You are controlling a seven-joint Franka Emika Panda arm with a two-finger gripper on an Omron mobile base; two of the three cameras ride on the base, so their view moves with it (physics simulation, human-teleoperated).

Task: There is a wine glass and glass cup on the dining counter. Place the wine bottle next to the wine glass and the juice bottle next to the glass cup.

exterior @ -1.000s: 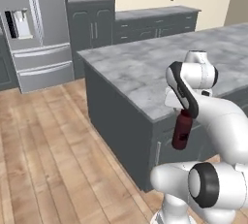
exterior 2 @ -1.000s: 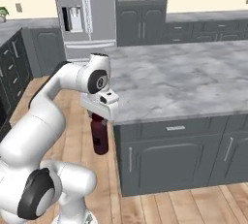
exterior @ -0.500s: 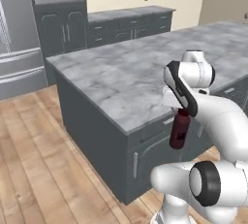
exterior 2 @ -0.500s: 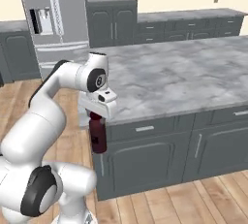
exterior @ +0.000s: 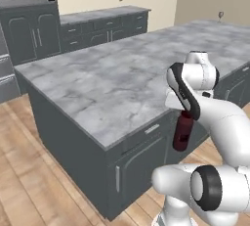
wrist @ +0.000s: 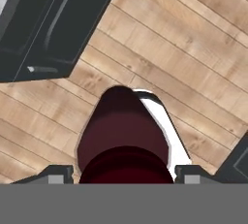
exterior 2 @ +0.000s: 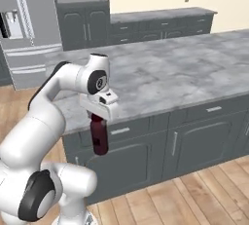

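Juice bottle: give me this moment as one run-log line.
held: juice bottle | end effector: shut on bottle's top | bottle: hanging upright beside dining counter, below its top | wine glass: at counter's far end

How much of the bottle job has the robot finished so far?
Nothing looks finished yet. The jaws of the gripper are shut on the juice bottle, which hangs upright beside the dining counter, below its top. It must still be set by the glass cup, and the wine bottle by the wine glass.

Juice bottle (exterior 2: 99, 138) cap, seemingly hidden inside gripper (exterior 2: 100, 117).
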